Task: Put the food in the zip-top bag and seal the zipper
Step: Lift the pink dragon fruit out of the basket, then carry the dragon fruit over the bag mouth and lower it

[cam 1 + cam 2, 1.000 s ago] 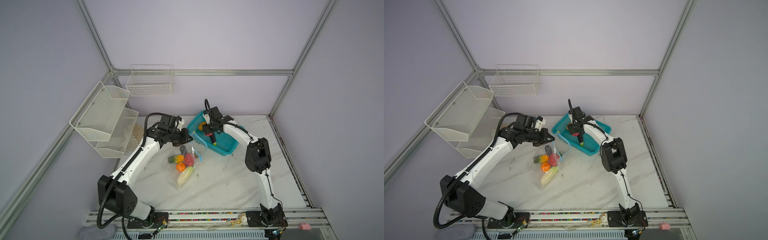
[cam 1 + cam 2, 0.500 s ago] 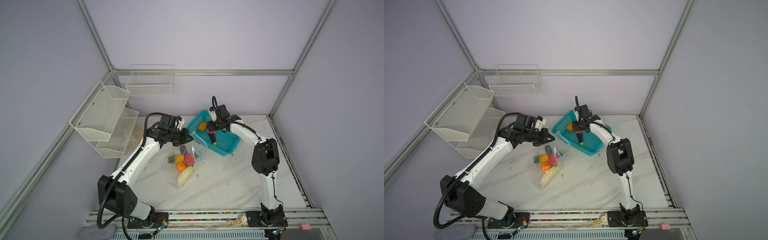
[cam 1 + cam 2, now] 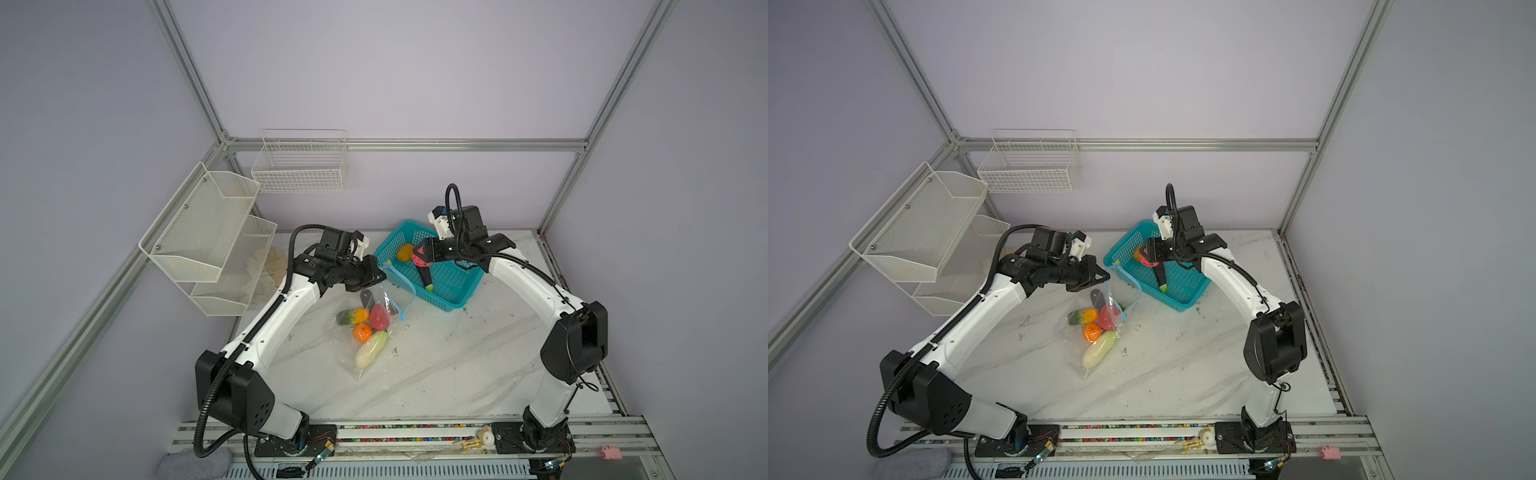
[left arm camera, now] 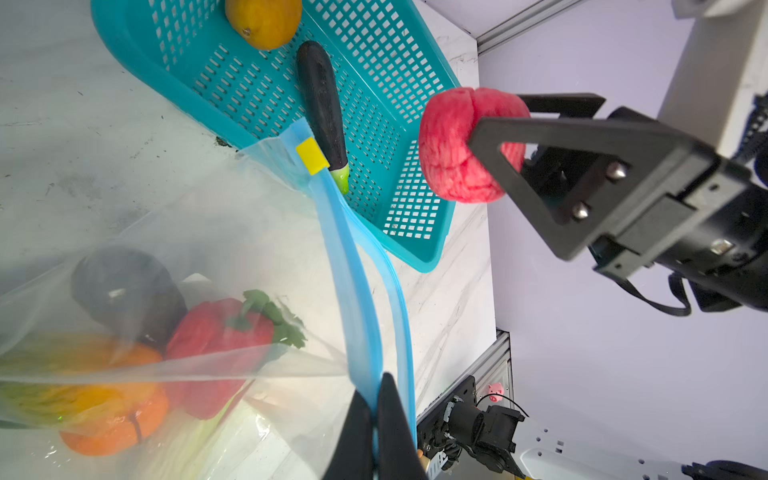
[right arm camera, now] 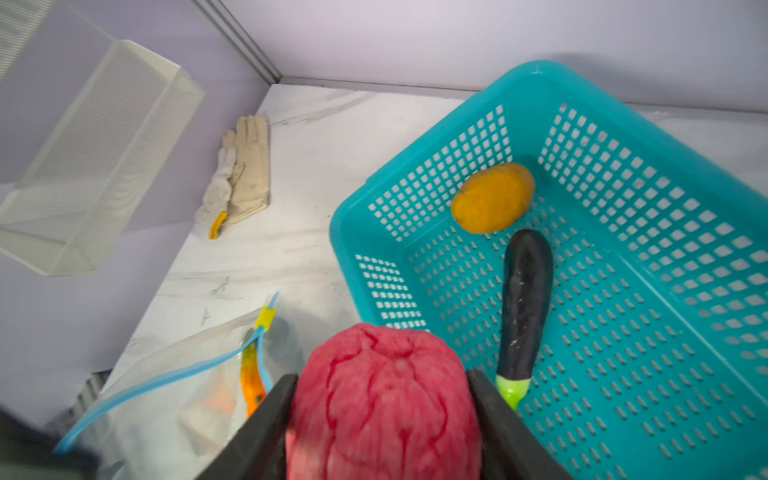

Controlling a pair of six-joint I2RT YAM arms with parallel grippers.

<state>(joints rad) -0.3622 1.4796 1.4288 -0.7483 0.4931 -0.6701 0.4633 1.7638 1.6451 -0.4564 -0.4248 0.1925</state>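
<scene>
The left gripper pinches the zipper of the zip-top bag. The right gripper clamps a pink-red piece, seemingly above the teal basket.

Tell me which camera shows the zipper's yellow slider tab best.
The left wrist view: the slider tab is large, sharp and unobstructed at the end of the zipper. The right wrist view shows it smaller and softer. In both top views it is only a tiny yellow speck.
</scene>
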